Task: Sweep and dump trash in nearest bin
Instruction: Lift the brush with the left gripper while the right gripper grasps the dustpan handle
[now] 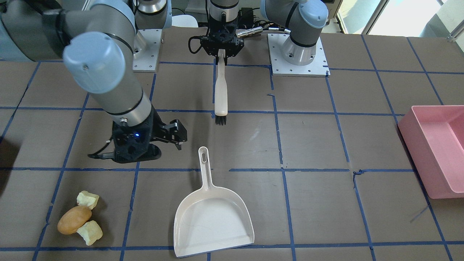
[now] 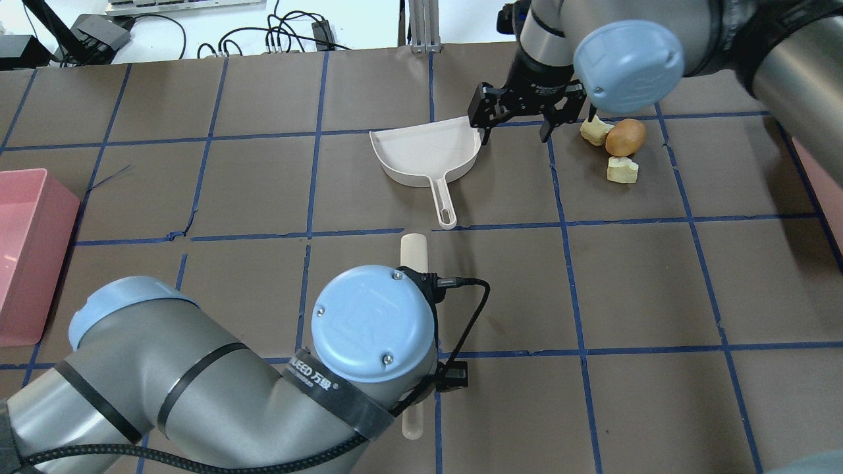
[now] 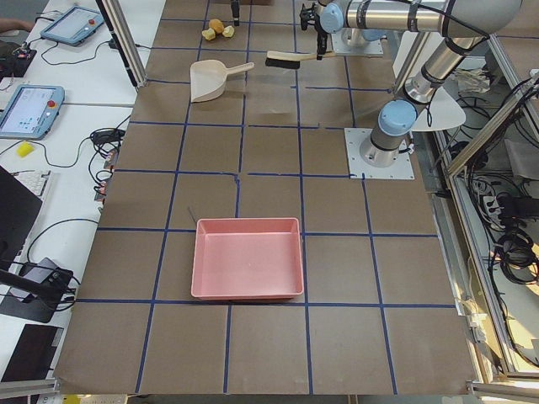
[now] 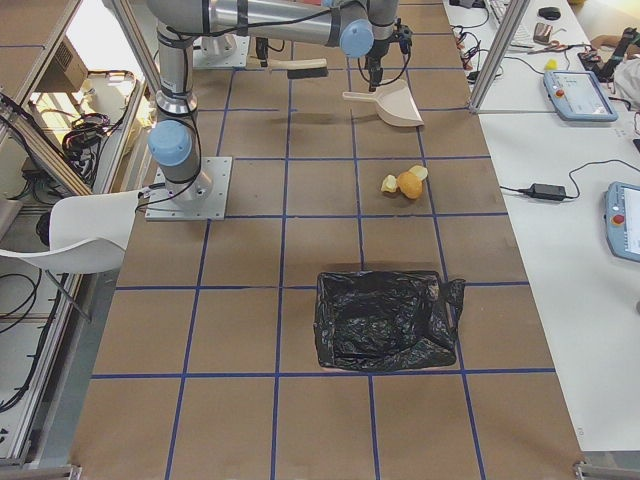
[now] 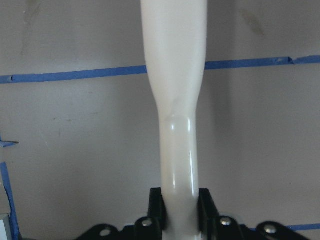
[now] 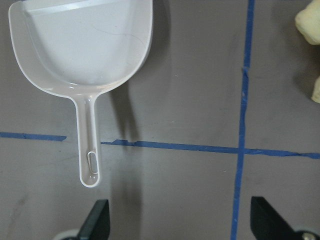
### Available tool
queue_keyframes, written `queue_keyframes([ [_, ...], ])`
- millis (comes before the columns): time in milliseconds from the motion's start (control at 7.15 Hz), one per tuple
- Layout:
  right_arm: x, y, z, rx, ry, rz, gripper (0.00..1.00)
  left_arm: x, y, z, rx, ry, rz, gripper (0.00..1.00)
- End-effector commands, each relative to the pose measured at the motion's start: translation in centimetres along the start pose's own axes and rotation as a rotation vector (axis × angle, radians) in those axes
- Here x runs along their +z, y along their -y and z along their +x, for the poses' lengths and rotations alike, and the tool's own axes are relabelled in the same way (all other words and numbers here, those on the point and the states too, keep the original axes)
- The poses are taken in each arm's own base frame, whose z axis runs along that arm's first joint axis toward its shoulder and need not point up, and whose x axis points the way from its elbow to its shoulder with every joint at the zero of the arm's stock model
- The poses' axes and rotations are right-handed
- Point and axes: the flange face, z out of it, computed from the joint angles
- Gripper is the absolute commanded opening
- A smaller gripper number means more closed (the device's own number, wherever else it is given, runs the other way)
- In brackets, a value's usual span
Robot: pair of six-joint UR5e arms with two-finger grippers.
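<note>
While the left gripper (image 1: 221, 55) clamps its jaws on the handle end of a cream plastic hand brush with black bristles (image 1: 220, 90), the brush is held roughly level over the brown, blue-taped table (image 1: 319, 145), bristles pointing toward the handle of a cream plastic dustpan (image 1: 212, 217). The dustpan lies flat on the table, apart from the brush. The right gripper (image 2: 515, 130) hovers with its jaws spread wide and empty, between the dustpan and the trash (image 2: 624, 137). The trash lies on the table on the robot's right side: a tan-brown oval lump (image 1: 74, 219) touching two pale yellow-green spongy chunks (image 1: 87, 199), one on each side. A pink rectangular plastic bin (image 3: 247, 292) stands near the table's left end. A bin lined with a black plastic bag (image 4: 440, 300) stands near the right end, nearer the trash.
</note>
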Motion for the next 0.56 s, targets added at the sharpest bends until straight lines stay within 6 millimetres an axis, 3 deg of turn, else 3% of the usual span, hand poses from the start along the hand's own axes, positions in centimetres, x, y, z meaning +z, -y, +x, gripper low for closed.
queue_keyframes([
  [0, 6.3, 1.3, -4.3, -0.061, 0.002, -0.005, 0.99, -1.0, 5.7, -5.1, 0.063, 0.017, 0.021, 0.0],
  [140, 8.3, 1.6, -4.5, -0.06, 0.011, -0.026, 0.97, -1.3, 8.6, -8.8, 0.048, 0.019, 0.031, 0.0],
  [280, 10.6, 1.6, -6.1, -0.09, -0.006, -0.007, 0.95, -1.0, 11.0, -12.4, 0.005, 0.018, 0.025, 0.0],
  [419, 12.0, 0.7, -7.5, -0.102, -0.006, 0.012, 0.96, -1.4, 11.4, -13.7, 0.006, 0.02, 0.026, 0.0],
])
